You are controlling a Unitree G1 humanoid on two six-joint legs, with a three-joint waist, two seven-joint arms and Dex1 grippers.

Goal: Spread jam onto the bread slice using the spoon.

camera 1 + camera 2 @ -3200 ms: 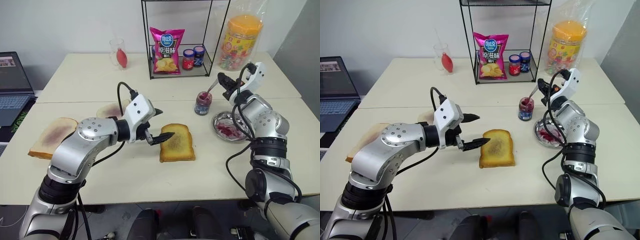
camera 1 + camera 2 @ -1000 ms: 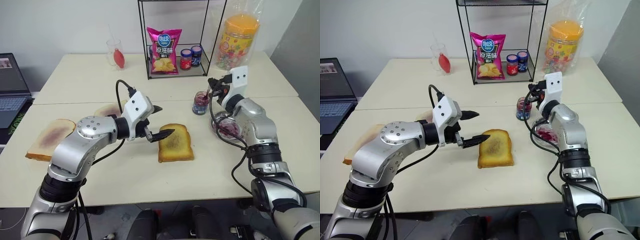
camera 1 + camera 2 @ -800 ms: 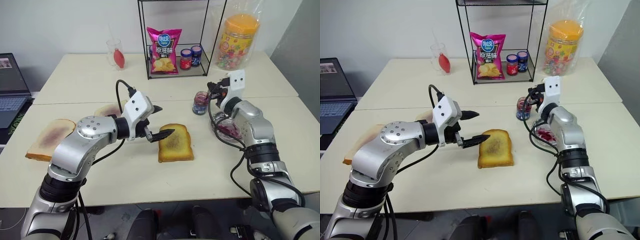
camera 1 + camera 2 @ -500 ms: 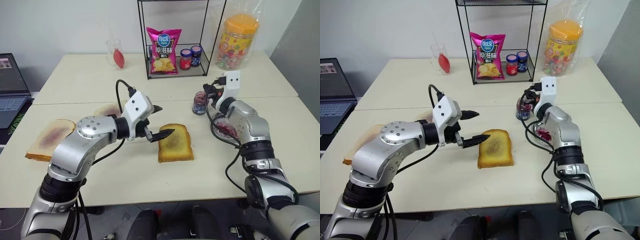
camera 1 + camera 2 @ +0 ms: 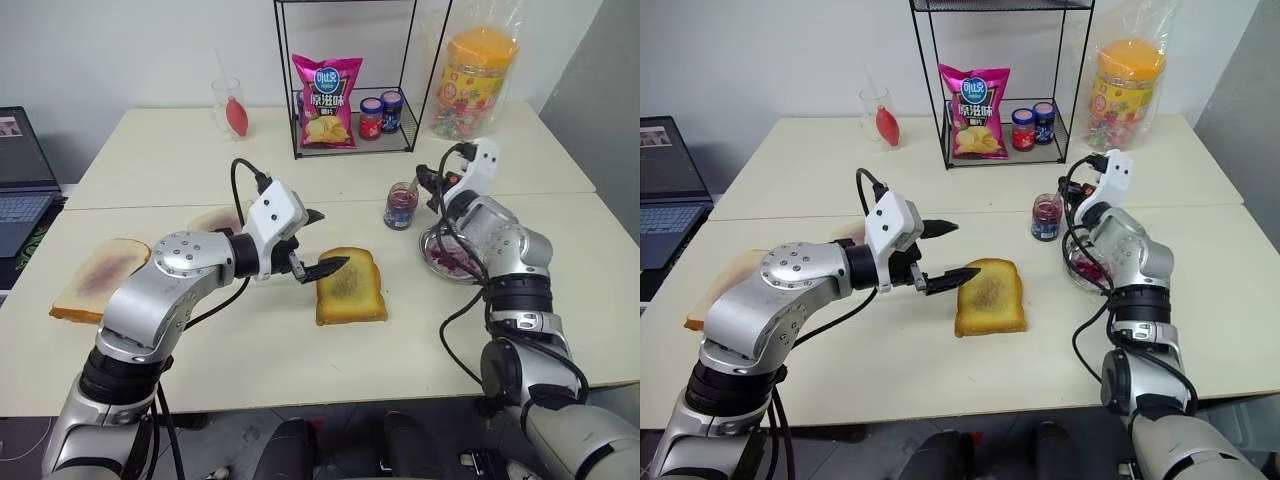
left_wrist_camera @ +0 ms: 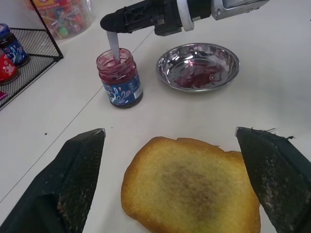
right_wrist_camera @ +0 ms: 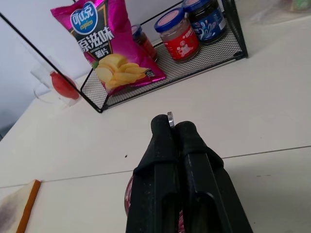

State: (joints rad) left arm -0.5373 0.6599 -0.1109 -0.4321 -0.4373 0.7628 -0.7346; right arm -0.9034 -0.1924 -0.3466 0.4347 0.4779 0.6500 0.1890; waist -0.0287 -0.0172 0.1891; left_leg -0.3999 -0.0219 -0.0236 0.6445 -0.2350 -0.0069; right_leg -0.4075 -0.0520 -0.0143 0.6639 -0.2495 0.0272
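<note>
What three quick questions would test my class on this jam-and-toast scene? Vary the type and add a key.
1. True or false: the spoon dips into the jam jar.
2. Which gripper holds the spoon: A left gripper, B right gripper?
3. Fill in: the steel bowl stands on the table beside the ____.

Key: 1 true. 2 B; it is shut on the handle, while the left one hangs open over the bread slice. 3 jam jar.

The pink chip bag [image 7: 109, 48] bears Chinese characters reading "原滋味" and "薯片".
</note>
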